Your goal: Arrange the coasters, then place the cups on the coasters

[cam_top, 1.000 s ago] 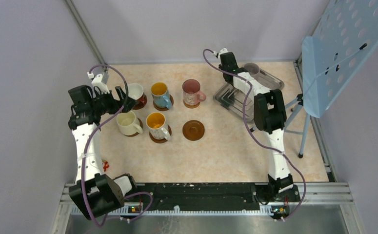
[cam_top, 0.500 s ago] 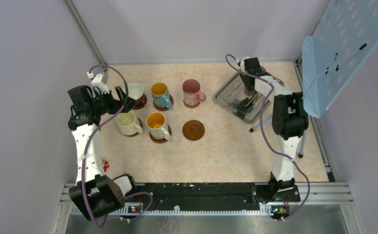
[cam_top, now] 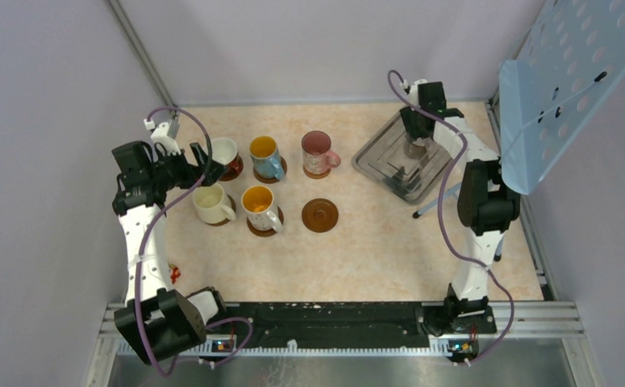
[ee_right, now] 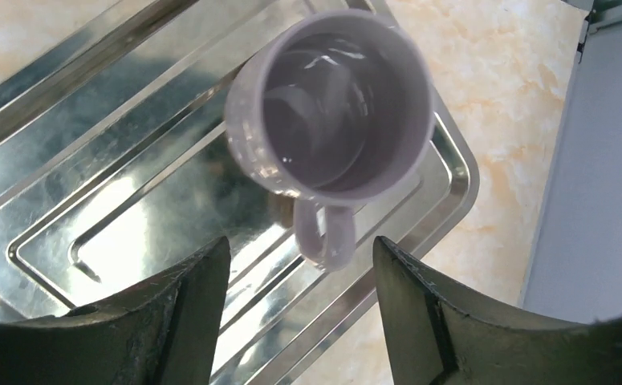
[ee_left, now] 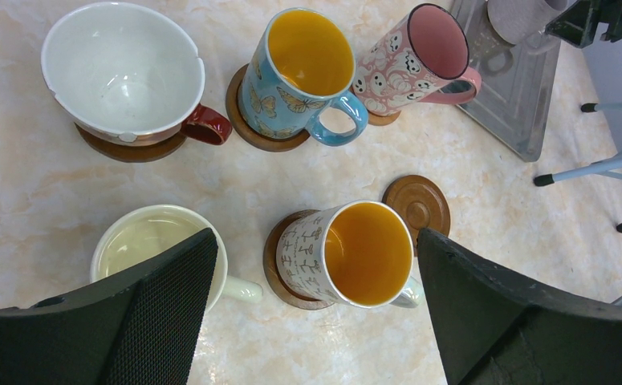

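Several cups stand on brown coasters at the left: white with a red handle (ee_left: 123, 76), blue (ee_left: 303, 72), pink (ee_left: 412, 56), cream (ee_left: 151, 241) and white with an orange inside (ee_left: 355, 253). One coaster (cam_top: 320, 215) lies bare beside them. My left gripper (ee_left: 315, 234) hovers open above this group, touching nothing. The lilac cup (ee_right: 335, 108) stands in the silver tray (ee_right: 67, 200), handle towards me. My right gripper (ee_right: 301, 245) is open above it, one finger on each side of the handle and apart from it.
The tray (cam_top: 389, 165) sits at the back right of the table. A blue perforated panel (cam_top: 571, 72) on a thin-legged stand (cam_top: 434, 205) overhangs the right edge. Grey walls close in the left, back and right sides.
My right arm swung from the tray's left side to its middle, over the lilac cup, and its jaws spread wider. The left arm has not moved.
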Action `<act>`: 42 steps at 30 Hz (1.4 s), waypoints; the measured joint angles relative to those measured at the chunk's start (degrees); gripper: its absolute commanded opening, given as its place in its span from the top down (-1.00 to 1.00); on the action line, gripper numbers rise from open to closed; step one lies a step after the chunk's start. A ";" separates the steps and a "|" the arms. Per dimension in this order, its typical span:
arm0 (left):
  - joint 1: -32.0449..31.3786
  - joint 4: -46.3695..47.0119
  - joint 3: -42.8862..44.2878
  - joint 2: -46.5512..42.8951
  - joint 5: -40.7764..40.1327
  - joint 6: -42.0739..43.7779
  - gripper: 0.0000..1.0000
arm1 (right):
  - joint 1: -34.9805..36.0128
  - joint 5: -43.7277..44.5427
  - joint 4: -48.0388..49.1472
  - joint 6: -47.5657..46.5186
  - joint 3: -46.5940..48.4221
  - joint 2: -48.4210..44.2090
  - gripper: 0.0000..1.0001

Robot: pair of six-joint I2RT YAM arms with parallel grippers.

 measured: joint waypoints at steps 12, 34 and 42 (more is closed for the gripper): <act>0.00 0.02 0.00 0.00 -0.02 0.00 -0.98 | -5.44 -4.44 -3.32 5.38 4.76 6.32 -0.12; 0.11 0.11 0.00 0.02 -0.04 -0.02 -0.97 | -6.49 -10.16 0.92 10.97 5.20 11.10 1.00; 0.11 0.09 0.00 0.02 -0.09 -0.04 -0.97 | -6.49 -14.08 3.65 11.56 -4.70 4.61 1.00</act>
